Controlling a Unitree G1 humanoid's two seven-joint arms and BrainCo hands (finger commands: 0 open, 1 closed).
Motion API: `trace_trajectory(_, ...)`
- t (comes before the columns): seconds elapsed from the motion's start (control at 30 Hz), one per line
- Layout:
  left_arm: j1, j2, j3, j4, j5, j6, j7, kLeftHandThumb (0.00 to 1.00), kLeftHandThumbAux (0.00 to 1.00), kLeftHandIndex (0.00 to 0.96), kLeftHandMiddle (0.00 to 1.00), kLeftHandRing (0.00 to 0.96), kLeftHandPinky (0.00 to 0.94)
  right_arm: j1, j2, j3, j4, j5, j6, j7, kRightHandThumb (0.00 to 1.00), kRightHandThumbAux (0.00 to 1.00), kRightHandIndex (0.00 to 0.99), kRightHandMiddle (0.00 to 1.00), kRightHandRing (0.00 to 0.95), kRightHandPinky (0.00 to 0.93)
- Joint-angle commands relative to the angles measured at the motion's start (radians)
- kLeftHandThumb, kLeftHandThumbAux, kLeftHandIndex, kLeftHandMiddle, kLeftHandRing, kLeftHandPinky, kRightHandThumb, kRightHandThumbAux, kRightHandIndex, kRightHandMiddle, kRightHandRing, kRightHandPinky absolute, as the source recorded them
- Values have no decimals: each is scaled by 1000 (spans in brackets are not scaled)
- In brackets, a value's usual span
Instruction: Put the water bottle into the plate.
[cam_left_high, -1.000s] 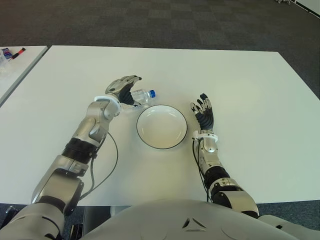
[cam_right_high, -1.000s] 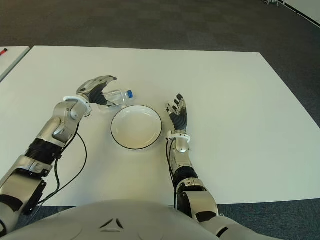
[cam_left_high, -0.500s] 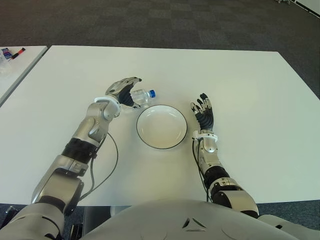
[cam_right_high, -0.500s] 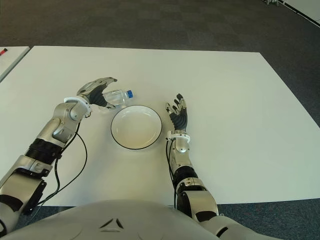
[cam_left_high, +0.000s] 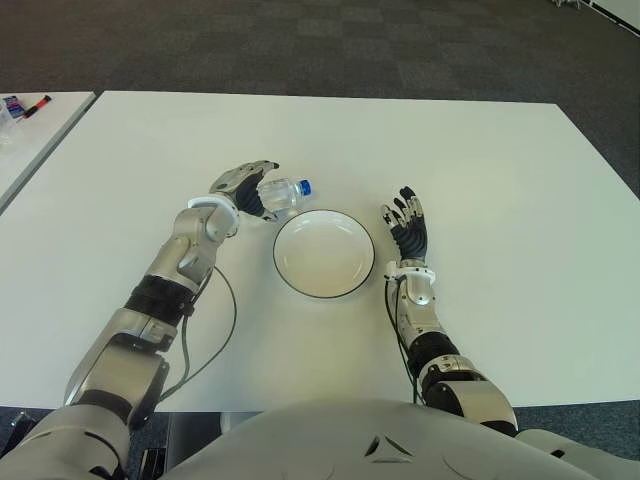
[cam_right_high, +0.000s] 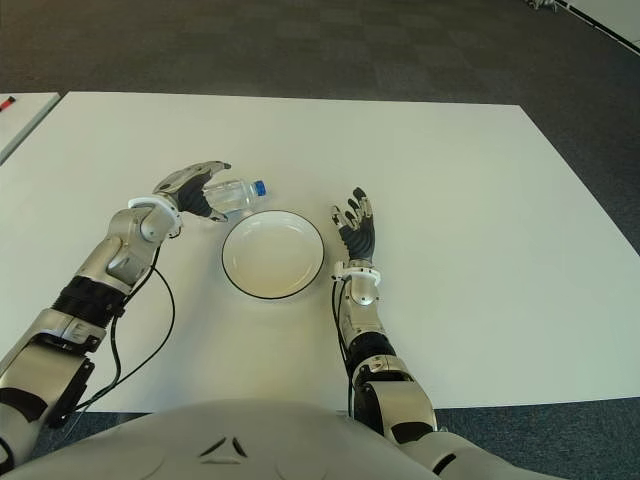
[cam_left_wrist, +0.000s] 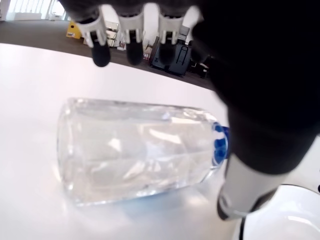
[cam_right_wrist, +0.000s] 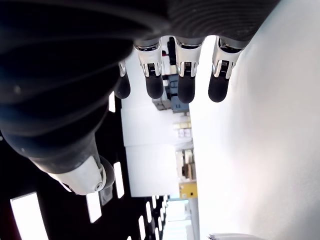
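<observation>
our left hand (cam_left_high: 240, 186) sits cupped over the butt end of the water bottle (cam_left_high: 279, 195), fingers (cam_left_wrist: 101, 54) arched above it and thumb (cam_left_wrist: 245, 185) down near the cap side, but in the left wrist view the fingertips hang clear of the plastic, so we read the hand as spread and gripping nothing. the bottle lies on its side on the table (cam_left_high: 480, 160), just off the plate (cam_left_high: 324, 253) at about the plate's 11 o'clock, near the rim though we cannot tell if the two touch.

the bottle is clear, ribbed plastic, short and stout, with a blue cap (cam_left_high: 306, 186) that points toward 3 o'clock, away from our left hand. the eye views show only its cap end poking out past our fingers; the left wrist view gives us the whole barrel, its flat base at the left of the frame, the blue band at the neck, and a sliver of the plate's dark-edged rim (cam_left_wrist: 280, 210) beyond the thumb.

our right hand (cam_left_high: 407, 228) shows at the plate's 3 o'clock, just beside it, palm up, fingers straight and apart, holding nothing; its own wrist view confirms the fingers extended with the far room past them and bare table to one side.

the plate is white with a thin dark rim. the table is wide and bare toward 12 o'clock and 3 o'clock. a second table (cam_left_high: 30, 125) stands at 9 o'clock across a narrow gap, with markers (cam_left_high: 28, 104) on its far corner. dark carpet (cam_left_high: 300, 45) lies beyond the far edge.
</observation>
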Motion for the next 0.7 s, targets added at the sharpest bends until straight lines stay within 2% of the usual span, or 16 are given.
trace_trajectory(0.03,-24,-15,-16,53,-11,8,8,0,867,0,0,0,16,54,38,-9,64,7,45,-3,57,720,89,100,100,143)
trace_trajectory(0.27,-45,-27,-18,123,-17,-15,49,0,875,0,0,0,43,54,38,-7,66,5,43,-2,60,719,87,98,99,140)
trace_trajectory(0.7,-93,-42,-40,295,-35,-99,152,0,901,0,0,0,62,52,39,-8,71,7,32,-1,51,709,88,99,100,139)
